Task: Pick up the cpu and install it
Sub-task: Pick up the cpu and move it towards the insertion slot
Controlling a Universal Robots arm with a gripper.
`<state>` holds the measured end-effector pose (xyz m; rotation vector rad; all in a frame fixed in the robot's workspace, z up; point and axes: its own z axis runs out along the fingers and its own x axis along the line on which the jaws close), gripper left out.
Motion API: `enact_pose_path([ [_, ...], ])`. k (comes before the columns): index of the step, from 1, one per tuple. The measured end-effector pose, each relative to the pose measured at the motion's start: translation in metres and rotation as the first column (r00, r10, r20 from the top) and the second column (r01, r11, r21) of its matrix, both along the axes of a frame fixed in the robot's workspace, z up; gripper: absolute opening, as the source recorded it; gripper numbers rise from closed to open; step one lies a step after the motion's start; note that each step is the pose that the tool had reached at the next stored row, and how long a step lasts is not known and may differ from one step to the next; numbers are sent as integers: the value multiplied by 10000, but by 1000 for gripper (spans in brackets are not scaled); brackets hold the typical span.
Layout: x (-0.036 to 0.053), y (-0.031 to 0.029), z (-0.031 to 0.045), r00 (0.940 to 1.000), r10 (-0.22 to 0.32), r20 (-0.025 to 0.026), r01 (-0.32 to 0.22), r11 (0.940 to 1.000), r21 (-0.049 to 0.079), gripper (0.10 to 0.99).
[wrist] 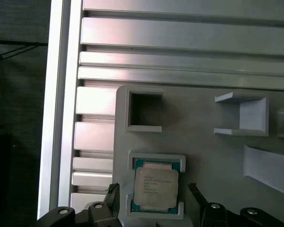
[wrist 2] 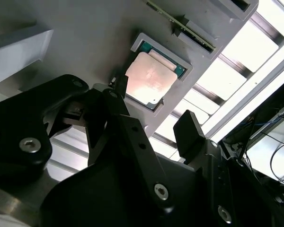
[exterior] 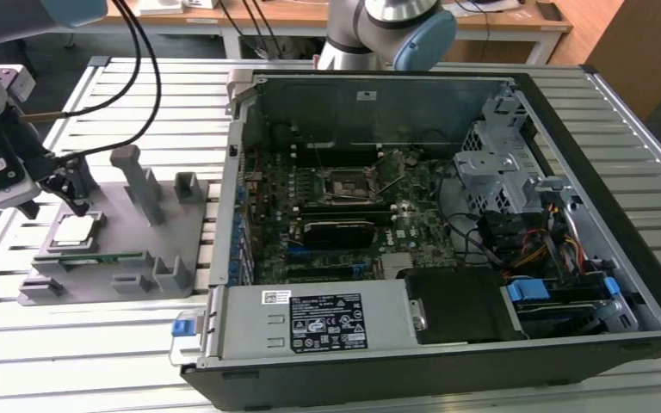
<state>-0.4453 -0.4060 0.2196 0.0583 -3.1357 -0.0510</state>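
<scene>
The cpu [exterior: 75, 231] is a small square chip with a shiny silver top. It lies flat in a framed pocket of the grey fixture [exterior: 135, 219] at the exterior view's left. My gripper [exterior: 55, 206] hovers just above it, open, with one black finger on either side and nothing held. In both wrist views the cpu [wrist 2: 151, 78] [wrist: 155, 187] sits in its pocket between the spread fingertips [wrist 2: 119, 85] [wrist: 112, 191], which stand apart from it. The black socket [exterior: 348, 183] with its metal frame lies on the motherboard inside the open computer case [exterior: 446, 344].
A long green memory stick [exterior: 92, 258] [wrist 2: 182, 23] rests in a slot of the fixture beside the cpu. Grey upright posts [exterior: 147, 185] rise from the fixture between the gripper and the case. Everything stands on a slatted aluminium table [exterior: 113, 344]. A second arm's base [exterior: 394, 30] stands behind the case.
</scene>
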Motion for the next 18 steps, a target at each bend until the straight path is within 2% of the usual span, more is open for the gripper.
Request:
enact_pose_path([
  [5,0,0,-20,10000,0,2,0,10000,-75,663],
  [18,9,0,-164,10000,-10,1,10,10000,-68,663],
])
